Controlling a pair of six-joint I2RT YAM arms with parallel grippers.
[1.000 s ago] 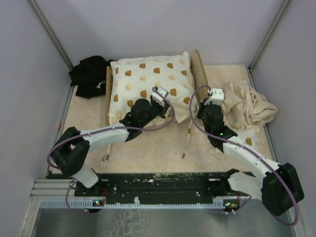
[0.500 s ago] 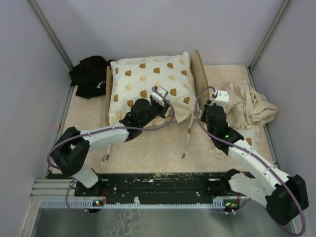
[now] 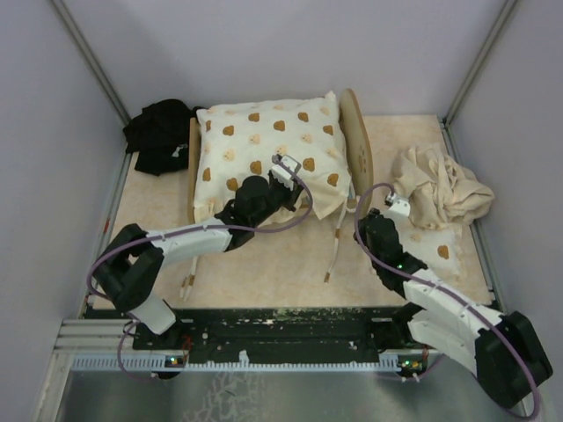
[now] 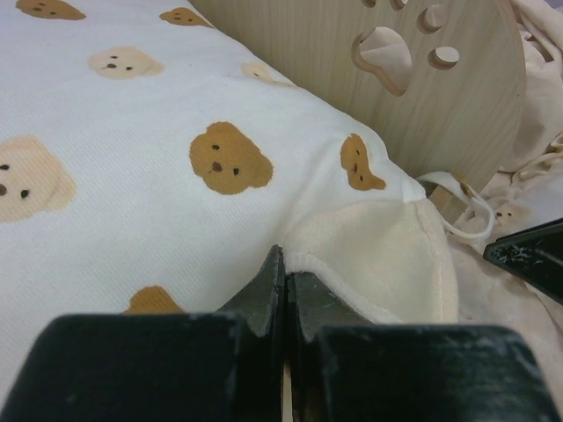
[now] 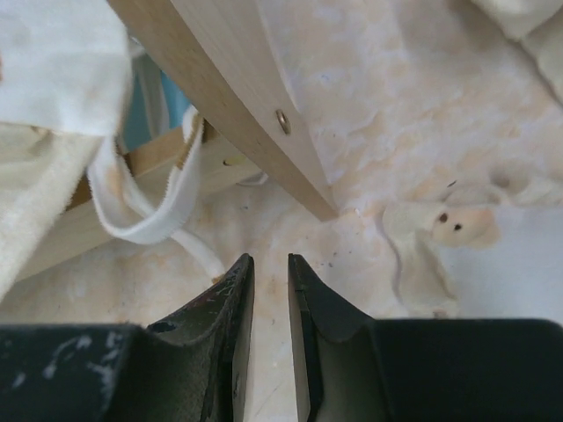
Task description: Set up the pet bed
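Cushion (image 3: pixel 264 154) atop pet bed (image 3: pixel 357 132); cloth (image 3: pixel 440 185) rightward

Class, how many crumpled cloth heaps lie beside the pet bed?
2: black cloth back left of the pet bed, beige cloth on its right. Others may be hidden.

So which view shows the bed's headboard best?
The left wrist view: the headboard faces the camera, paw cutout plain. The top view sees it edge-on beside the cushion; the right wrist view catches only a lower wooden corner.
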